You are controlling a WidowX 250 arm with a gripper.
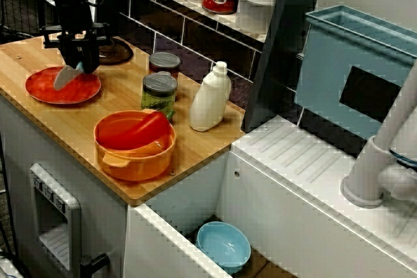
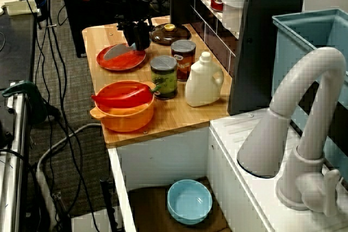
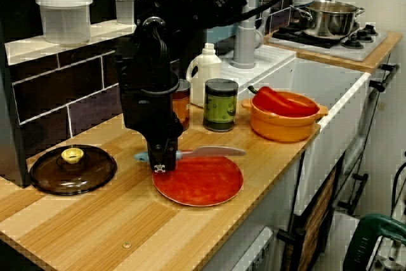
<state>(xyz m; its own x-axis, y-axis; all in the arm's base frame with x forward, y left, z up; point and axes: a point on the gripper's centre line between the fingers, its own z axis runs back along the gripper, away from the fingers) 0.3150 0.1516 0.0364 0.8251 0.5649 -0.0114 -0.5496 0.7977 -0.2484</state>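
My black gripper (image 1: 78, 64) points straight down over the far rim of a red plate (image 1: 63, 89) on the wooden counter. It is shut on a knife with a grey blade (image 1: 64, 77) and a light blue handle. In the view from the counter's end the gripper (image 3: 162, 160) holds the knife level. The blade (image 3: 212, 151) sticks out right over the plate (image 3: 203, 185) and the handle end (image 3: 142, 156) sticks out left. I cannot tell whether the blade touches the plate. From the sink end the gripper (image 2: 136, 42) stands at the plate's (image 2: 120, 59) back edge.
A brown glass lid (image 3: 73, 168) lies behind the plate. Along the counter stand a green jar (image 1: 159, 94), a red-filled jar (image 1: 164, 64), a white bottle (image 1: 210, 99) and an orange pot (image 1: 133, 154) holding a red pepper (image 1: 140, 129). A blue bowl (image 1: 223, 245) sits in the sink.
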